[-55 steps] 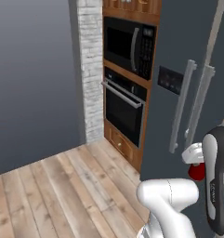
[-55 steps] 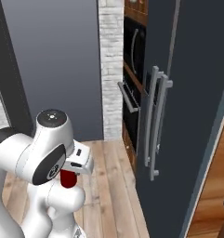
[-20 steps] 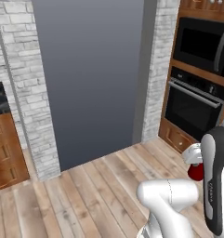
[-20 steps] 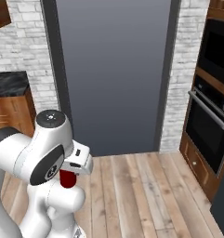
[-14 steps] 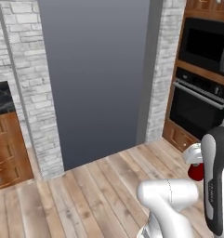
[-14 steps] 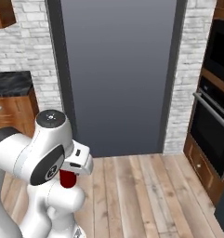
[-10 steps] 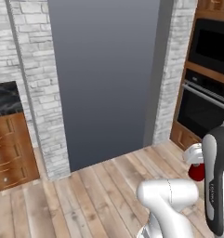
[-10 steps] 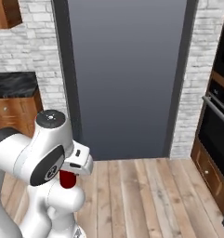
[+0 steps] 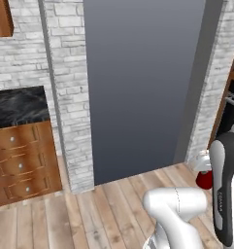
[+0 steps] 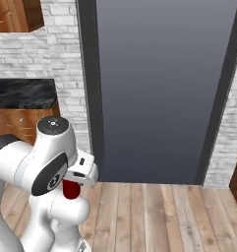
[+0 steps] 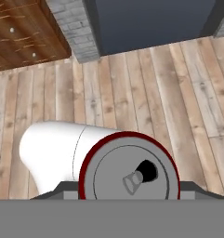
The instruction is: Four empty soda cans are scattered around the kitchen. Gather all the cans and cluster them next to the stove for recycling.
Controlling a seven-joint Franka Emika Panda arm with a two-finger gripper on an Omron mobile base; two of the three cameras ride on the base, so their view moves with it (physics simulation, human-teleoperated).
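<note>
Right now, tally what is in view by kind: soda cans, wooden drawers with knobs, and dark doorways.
Soda cans: 1, the red can clamped in the end effector, over the plank floor
Wooden drawers: 3, stacked under the black marble counter, each drawer front with a small knob
Dark doorways: 1, the grey opening between the brick walls
Total: 5

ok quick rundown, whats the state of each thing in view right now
soda can: held in the gripper, silvery top with its opening facing the hand camera, off the floor
gripper: shut on the soda can, carried low in front of the robot's body
cabinet drawers: all three shut
black marble counter: bare where it shows
wood plank floor: bare in front of the base
</note>
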